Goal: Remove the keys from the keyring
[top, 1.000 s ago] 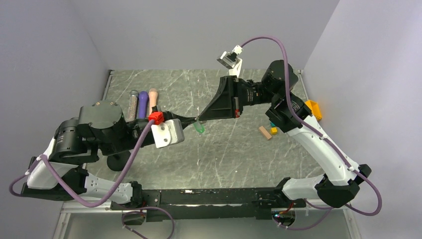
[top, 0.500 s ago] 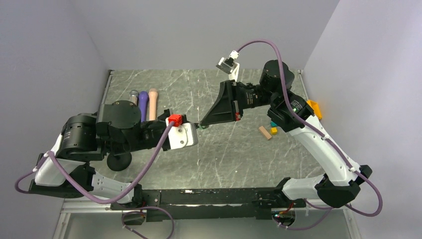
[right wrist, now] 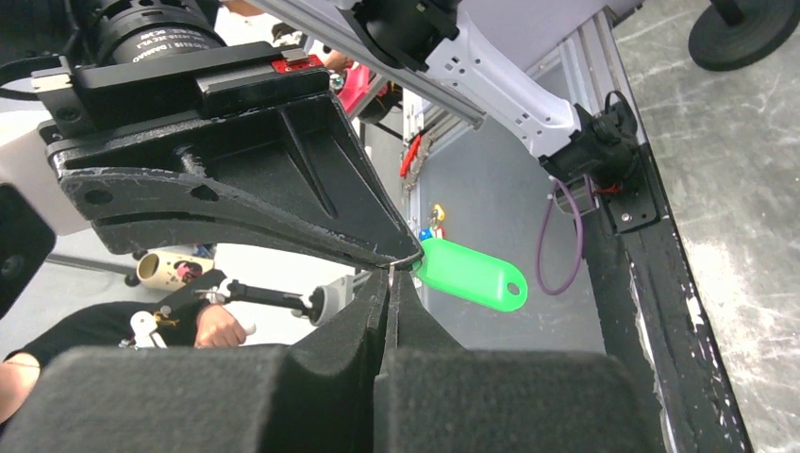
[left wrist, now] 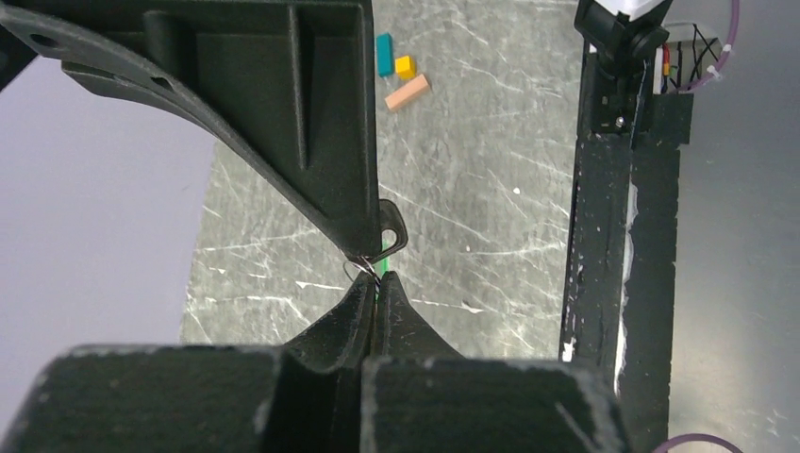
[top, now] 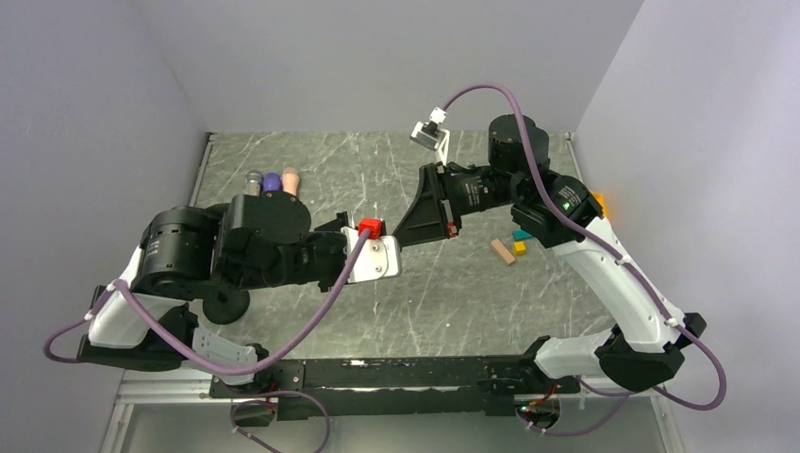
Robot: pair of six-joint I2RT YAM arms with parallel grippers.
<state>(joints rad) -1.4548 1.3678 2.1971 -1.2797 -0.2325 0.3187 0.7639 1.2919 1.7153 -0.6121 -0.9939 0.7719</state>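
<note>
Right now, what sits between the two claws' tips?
The wire keyring and green tag, held where the left claw and right claw meet. Both wrist views show it.

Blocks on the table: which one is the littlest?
The yellow block. It is a small cube, while the teal block and the peach block beside it are both longer bars.

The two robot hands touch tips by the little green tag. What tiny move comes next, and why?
Probably the left end effector should let go of the keyring, while the right end effector keeps hold of it. Both look shut, tip to tip, and the tag is not off yet.
</note>
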